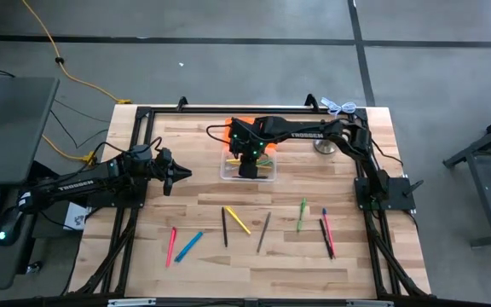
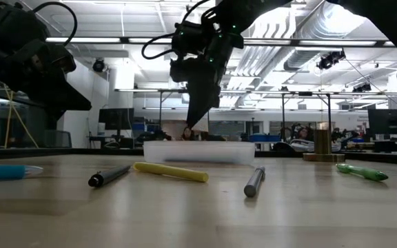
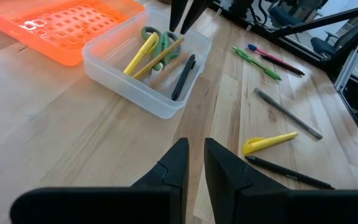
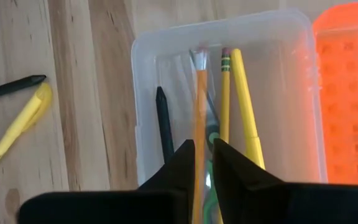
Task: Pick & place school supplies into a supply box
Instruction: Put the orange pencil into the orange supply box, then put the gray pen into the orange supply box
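The right gripper [image 1: 247,166] hangs directly over the clear plastic box [image 1: 228,172] near the back middle of the table, fingers pointing straight down. In the right wrist view an orange pencil [image 4: 199,118] lies in the narrow gap between the fingers, running along the box's length; the fingers are only slightly apart, and I cannot tell whether they pinch the pencil or have just let it go. Beside it in the box lie a yellow pencil [image 4: 244,106], a black pen [image 4: 164,127] and the green-handled scissors [image 3: 155,38], all lengthwise. The orange lid [image 1: 239,128] sits just behind the box, touching it. The left gripper [image 1: 177,176] waits to the left of the box, clear of it, its fingers a narrow slit apart and holding nothing. What is left to collect lies toward the table's front edge: a pink pen [image 1: 171,245] and blue marker [image 1: 188,246] on the left, a dark pen [image 1: 224,227] beside a yellow marker [image 1: 238,221] and a gray pen [image 1: 263,232] in the middle, and a green pen [image 1: 302,214] with a dark and red pair [image 1: 326,234] on the right. Most run roughly front to back. The middle cluster sits straight in front of the box, about equally near either arm; the right group is nearer the right arm, so its likely next reach is forward and slightly outward.
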